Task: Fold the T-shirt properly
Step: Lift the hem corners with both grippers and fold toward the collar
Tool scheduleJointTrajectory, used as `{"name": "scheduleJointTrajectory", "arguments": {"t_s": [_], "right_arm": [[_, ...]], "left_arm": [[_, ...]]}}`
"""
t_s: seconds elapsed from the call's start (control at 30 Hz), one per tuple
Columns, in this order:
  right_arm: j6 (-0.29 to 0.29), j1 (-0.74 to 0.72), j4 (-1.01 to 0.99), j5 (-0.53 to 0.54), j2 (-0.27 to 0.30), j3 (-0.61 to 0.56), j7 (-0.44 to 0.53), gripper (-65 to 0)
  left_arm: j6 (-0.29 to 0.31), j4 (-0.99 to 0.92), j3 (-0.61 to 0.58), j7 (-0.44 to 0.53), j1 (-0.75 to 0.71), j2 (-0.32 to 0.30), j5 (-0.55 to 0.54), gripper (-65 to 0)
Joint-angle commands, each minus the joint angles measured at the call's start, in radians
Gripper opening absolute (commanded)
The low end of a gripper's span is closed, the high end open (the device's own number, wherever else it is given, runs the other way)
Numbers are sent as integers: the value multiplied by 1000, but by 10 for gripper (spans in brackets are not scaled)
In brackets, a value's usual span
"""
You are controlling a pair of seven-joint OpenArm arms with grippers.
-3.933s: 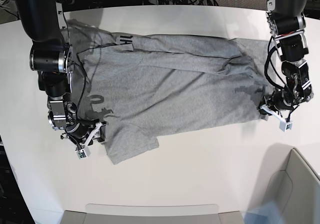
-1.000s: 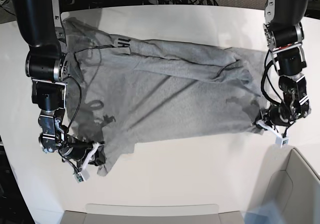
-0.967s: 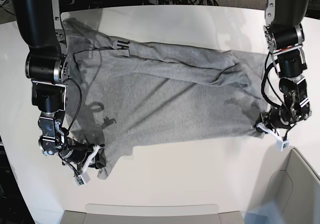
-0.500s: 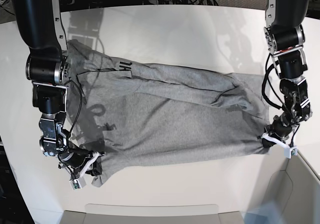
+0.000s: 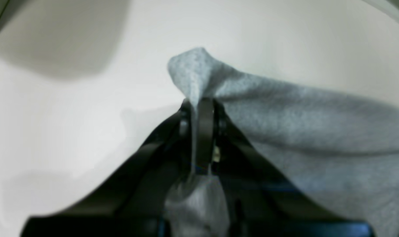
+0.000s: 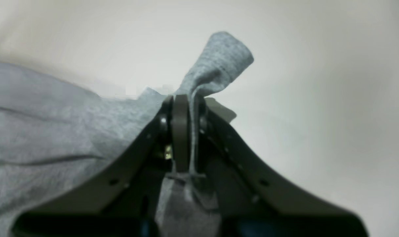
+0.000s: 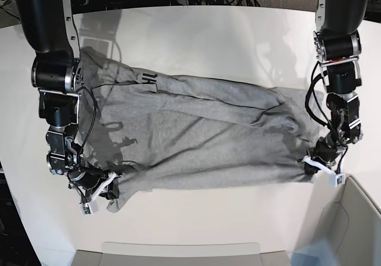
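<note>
Desk (image 7: 196, 28) first: white, glossy, rounded, fills nearly the whole base view. Dark cables bunch along the top edge; pale bin (image 7: 351, 230) sits in the lower right corner, another pale edge along the bottom centre.

T-shirt (image 7: 202, 141) lies across the middle of the frame as a wide horizontal band, grey plain side up, a strip of black lettering (image 7: 149, 80) showing at upper left where the cloth is turned over. Creases bunch toward the right end. Near edge runs roughly straight from lower left to lower right, looks pulled taut between the two grips.

Right gripper (image 7: 98, 190), lower left of the base view: fingers clamped on a corner of the cloth, confirmed in the right wrist view, where a nub of fabric pokes out past the right gripper (image 6: 183, 108).

Left gripper (image 7: 318, 166), lower right: same story, fingers pinched tight on the other corner; left wrist view shows cloth squeezed in the left gripper (image 5: 202, 112) with a tuft sticking out above.

Step, my read: both arms hold the near edge's two corners, mid stretch or drag to flatten before a fold. Not folded yet, early in the task.

Next move probably needs both arms travelling together at even tension, or the right-side wrinkles get locked into the fold.
</note>
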State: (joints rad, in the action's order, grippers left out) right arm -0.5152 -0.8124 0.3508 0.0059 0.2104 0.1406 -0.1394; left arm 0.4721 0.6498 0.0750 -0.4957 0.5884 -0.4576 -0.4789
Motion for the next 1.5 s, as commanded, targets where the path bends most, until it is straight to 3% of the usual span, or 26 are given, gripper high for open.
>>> {"name": "scheduleJointTrajectory", "arguments": {"t_s": [0.0,0.13,0.43,0.53,0.57,0.67,0.77,0.9,1.07,1.27,1.47], "right_arm": [[3,-43,18,24,7,3,21,-650],[2,-45,20,24,24,4,-35,-650],[-4,-15,20,24,24,4,-36,-650],[-118,-14,38,67,28,6,-122,-650],[-148,-12,77,111,45,6,-179,-650],[-153,64,259,213,73,-5,-319,-650],[-153,167,492,197,67,-6,-421,-650],[-153,259,699,199,63,-6,-520,-650],[-153,336,830,199,65,3,-595,-650],[-153,453,1003,199,73,4,-664,-650],[-153,546,1134,199,65,55,-707,-650]], "left_arm": [[7,20,7,32,34,-20,-14,-650],[9,40,-1,33,31,-20,-11,-650],[10,44,4,33,8,-22,-10,-650],[43,44,4,32,-21,-22,-10,-650],[61,44,4,24,-28,-23,-10,-650],[75,44,7,-48,-28,-56,-14,-650],[75,71,7,-71,-29,-69,-14,-650],[70,258,9,-153,-101,-80,-14,-650],[67,411,16,-255,-176,-80,-11,-650],[72,511,213,-352,-273,-77,-11,-650],[72,628,234,-404,-359,-74,-14,-650]]}}
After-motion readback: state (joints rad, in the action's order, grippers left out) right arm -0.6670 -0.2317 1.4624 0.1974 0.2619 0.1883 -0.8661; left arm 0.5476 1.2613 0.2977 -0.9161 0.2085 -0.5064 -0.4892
